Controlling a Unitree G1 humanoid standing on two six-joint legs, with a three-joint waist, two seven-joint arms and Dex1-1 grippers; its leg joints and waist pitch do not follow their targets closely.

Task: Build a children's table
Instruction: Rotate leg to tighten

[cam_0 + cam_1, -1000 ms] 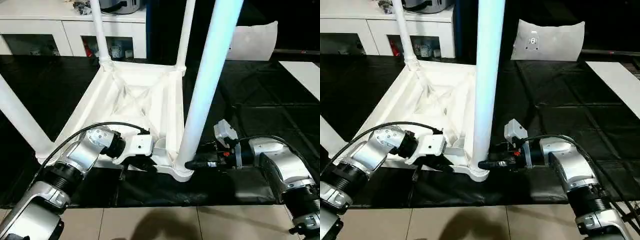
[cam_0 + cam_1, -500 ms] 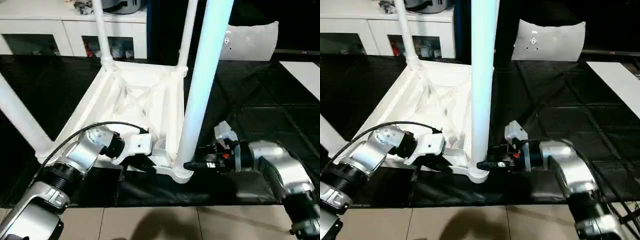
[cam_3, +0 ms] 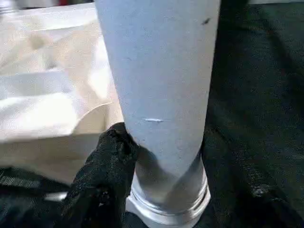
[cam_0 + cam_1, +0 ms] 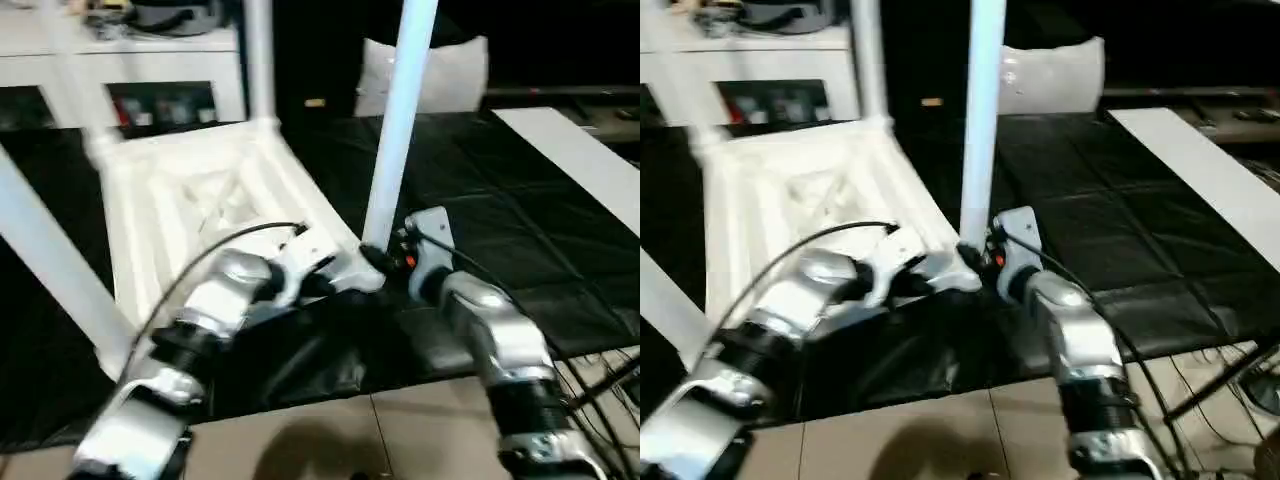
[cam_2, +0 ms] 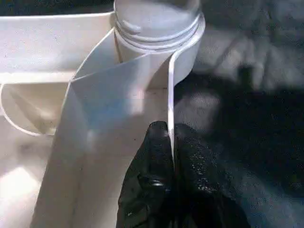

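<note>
White plastic table top (image 4: 190, 200) lies upside down on the black mat (image 4: 520, 240), legs upright. Left claw (image 5: 171, 156) pinches a thin rib beside the corner socket. Right claw (image 3: 156, 190) grips the near leg (image 4: 395, 130) at its base. Since the earlier frame the camera has swung; both grips are unchanged.

White cabinet (image 4: 130, 70) behind black mat (image 4: 520, 230), tiled floor (image 4: 330, 440)
</note>
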